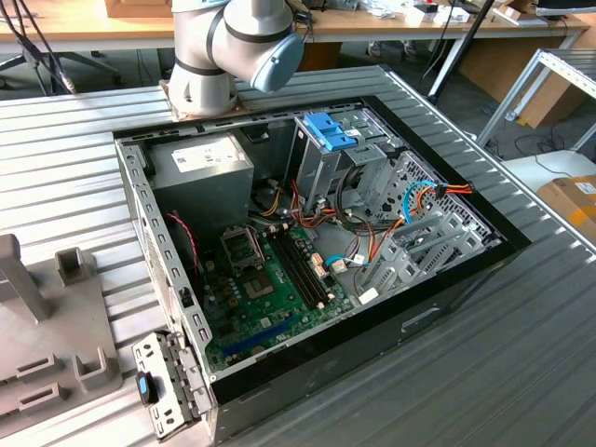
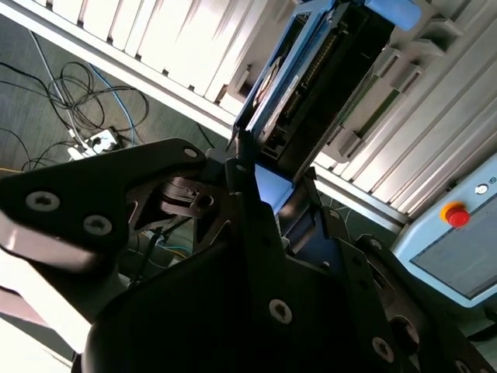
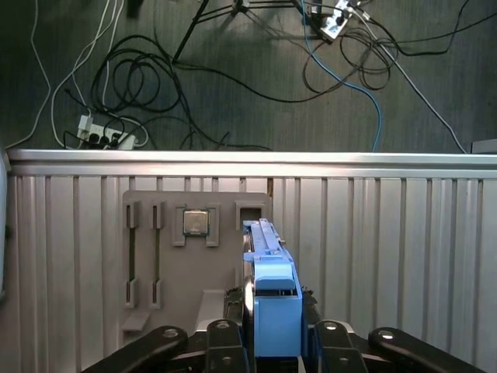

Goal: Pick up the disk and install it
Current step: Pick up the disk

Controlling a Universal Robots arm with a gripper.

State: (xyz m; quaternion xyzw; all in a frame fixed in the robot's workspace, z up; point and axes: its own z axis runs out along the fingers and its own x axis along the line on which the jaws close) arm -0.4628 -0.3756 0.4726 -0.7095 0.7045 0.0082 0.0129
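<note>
Two black fingers of your gripper are clenched on the disk, which stands on edge in the first wrist view with its blue rail toward you. Beyond it a grey fixture plate carrying a square chip lies on the ribbed table. Farther off, cables sprawl on the floor.

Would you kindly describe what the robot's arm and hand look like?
The arm is made of rounded light-grey segments with a pale blue joint cap. The hand is black, built of flat linked bars dotted with round silver fasteners.
</note>
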